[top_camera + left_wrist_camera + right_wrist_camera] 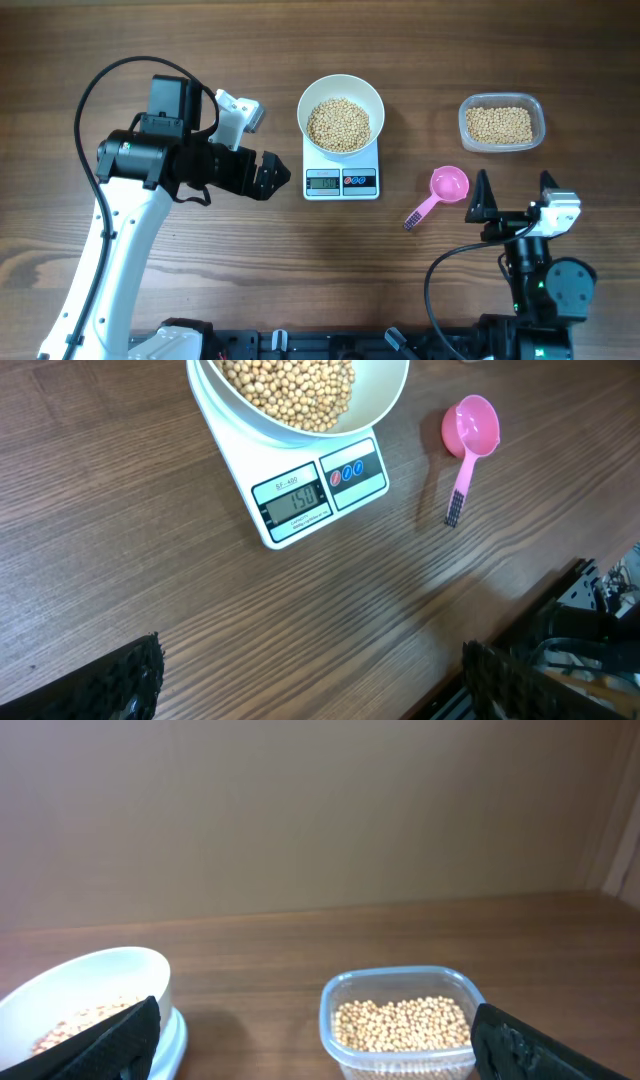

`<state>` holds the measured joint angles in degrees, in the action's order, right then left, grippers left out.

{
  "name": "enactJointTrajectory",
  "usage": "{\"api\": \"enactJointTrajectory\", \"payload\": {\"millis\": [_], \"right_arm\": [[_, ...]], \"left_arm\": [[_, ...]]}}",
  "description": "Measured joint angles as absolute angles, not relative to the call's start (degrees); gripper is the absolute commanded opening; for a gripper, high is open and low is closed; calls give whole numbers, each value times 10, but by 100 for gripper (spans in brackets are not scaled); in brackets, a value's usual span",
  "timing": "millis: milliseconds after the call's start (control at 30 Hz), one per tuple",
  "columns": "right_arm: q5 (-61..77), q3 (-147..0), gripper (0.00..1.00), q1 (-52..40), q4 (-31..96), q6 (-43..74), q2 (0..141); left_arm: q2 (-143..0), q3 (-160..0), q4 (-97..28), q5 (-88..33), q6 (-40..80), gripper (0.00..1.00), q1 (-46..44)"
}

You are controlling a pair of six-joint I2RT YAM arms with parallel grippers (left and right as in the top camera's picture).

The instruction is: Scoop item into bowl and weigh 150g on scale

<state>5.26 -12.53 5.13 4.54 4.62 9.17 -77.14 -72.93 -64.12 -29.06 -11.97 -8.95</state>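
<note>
Left wrist view alone makes the writing legible: the flat white square digital scale (300, 500) reads 150 on its grey display (overhead the digits blur). On it sits the round white bowl (382, 395) of tan-yellow beans (290, 385). Overhead shows left gripper (268, 177) and right gripper (513, 185) with jaws spread, empty, the pink plastic scoop (447, 186) lying between scale and right gripper.

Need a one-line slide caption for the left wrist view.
White bowl of soybeans on the scale, display appears to read 150; empty pink scoop lies beside it.
</note>
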Motion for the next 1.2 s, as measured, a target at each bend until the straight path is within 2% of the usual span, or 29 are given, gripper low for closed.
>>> {"api": "enactJointTrajectory", "payload": {"millis": [367,600,833,1200], "right_arm": [[44,-61,100,50,17,46,12],[39,-20,100,20,-23,49,10],[11,-4,100,16,-9,62,10],[-3,-4,100,16,-5,13,10]], "left_arm": [[-771,-729,-641,-291,-120,100,-90],[-771,-729,-641,-291,-120,100,-90],[-771,-729,-641,-291,-120,100,-90],[-771,-729,-641,-291,-120,100,-90]]}}
